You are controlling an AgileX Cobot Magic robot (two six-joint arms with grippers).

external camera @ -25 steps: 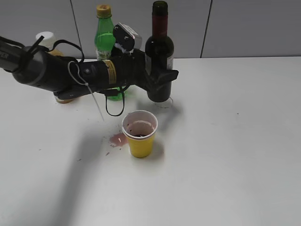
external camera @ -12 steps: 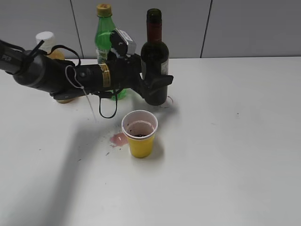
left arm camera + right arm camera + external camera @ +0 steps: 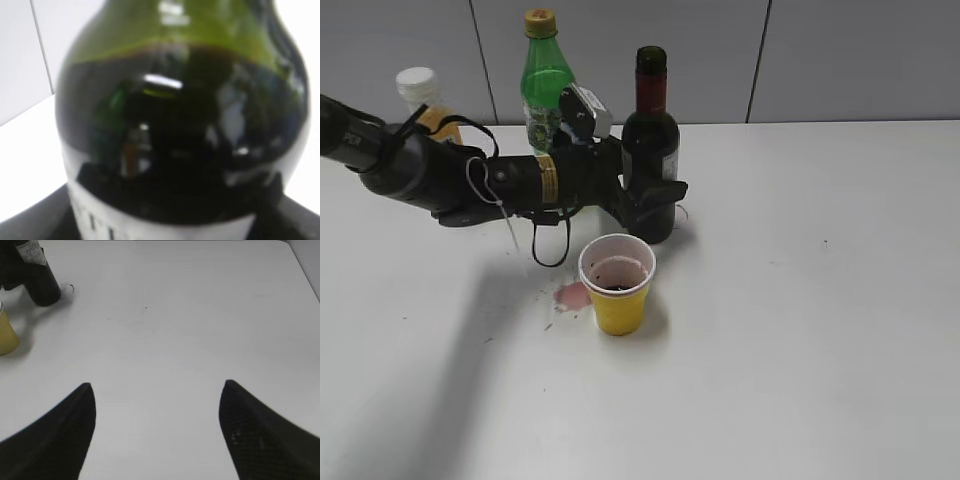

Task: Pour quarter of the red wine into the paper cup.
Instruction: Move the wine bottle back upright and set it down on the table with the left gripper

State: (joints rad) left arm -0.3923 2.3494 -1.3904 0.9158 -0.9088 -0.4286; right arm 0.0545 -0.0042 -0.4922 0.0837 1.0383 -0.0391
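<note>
Paper cup [image 3: 617,283] at frame centre holds a little red wine; a spill [image 3: 571,294] lies just left of it. Behind it, my left gripper [image 3: 655,200] clamps the upright wine bottle [image 3: 650,150]. My right gripper [image 3: 157,432] is spread wide.

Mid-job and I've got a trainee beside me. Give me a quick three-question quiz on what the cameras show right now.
1. True or false: the wine bottle stands upright.
2. Where is the red spill relative to the paper cup in the exterior view? A) left of it B) right of it C) behind it
3. Which gripper holds nothing, with its fingers spread above the bare table?

Key:
1. True; the left gripper is closed around its lower body.
2. A.
3. The right gripper.
</note>
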